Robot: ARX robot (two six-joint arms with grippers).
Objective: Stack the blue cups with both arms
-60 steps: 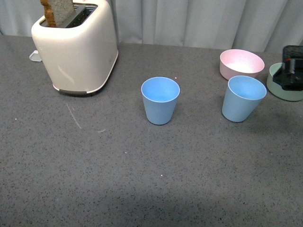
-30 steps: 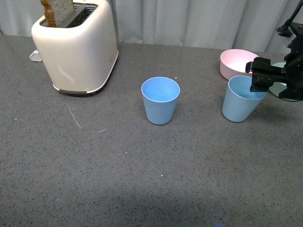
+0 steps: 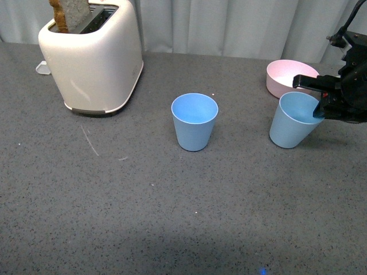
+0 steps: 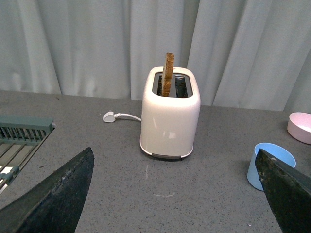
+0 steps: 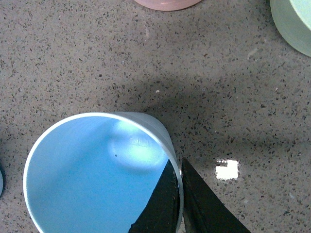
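Right now my right claw [image 3: 309, 96] is at the rim of the right cup [image 3: 289, 129]. The wrist camera shows one finger [image 5: 163, 204] down inside the mouth and the other [image 5: 206, 211] outside, with the thin wall squeezed between them. I read that as closed on the cup's rim, at the side facing away from the middle of the counter [image 3: 172, 217]. The cup has its base on the counter, just in front of the pink bowl [image 3: 289, 74]. The green bowl [image 5: 294, 24] is close behind my wrist.

My left claw [image 4: 174, 153] is out of the front view. Its own camera shows both fingers spread wide with nothing between them, hanging back and facing the toaster [image 4: 170, 119].

What matters for the stack is the middle cup [image 3: 194, 123]. It stands upright, mouth up, well apart from the one I hold and to its left, with bare counter between them. My held cup looks to stand upright too. So I judge it must be lifted, carried left and brought plumb over the open mouth before it can drop in. The right arm is plainly nearer that job. The left claw is on the middle cup's side, and could steady it.
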